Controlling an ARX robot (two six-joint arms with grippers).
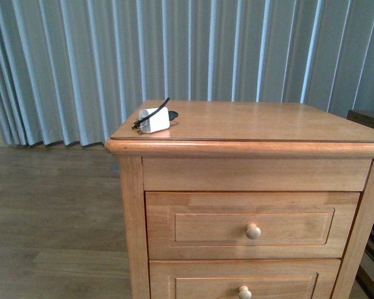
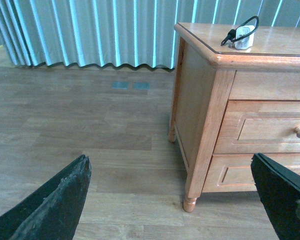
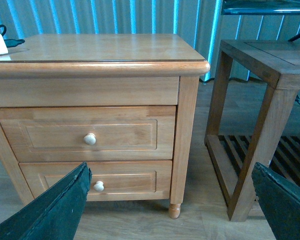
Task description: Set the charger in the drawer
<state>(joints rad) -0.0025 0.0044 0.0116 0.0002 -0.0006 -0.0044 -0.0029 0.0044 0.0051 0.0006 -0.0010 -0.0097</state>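
Finish notes: mostly lacquered wood, one plastic part.
Cabinet light-brown wood, top glossy with reflections. Drawer front same smooth wood, round wooden knob. Charger smooth white plastic, cable black. Floor wood-grain planks, low sheen. Curtain pleated matt cloth. Side table darker, duller wood. Left claw and right claw: dark, rough, matt.

Front camera close before the cabinet; wrist cameras farther back, left and right, all sharing the drawer
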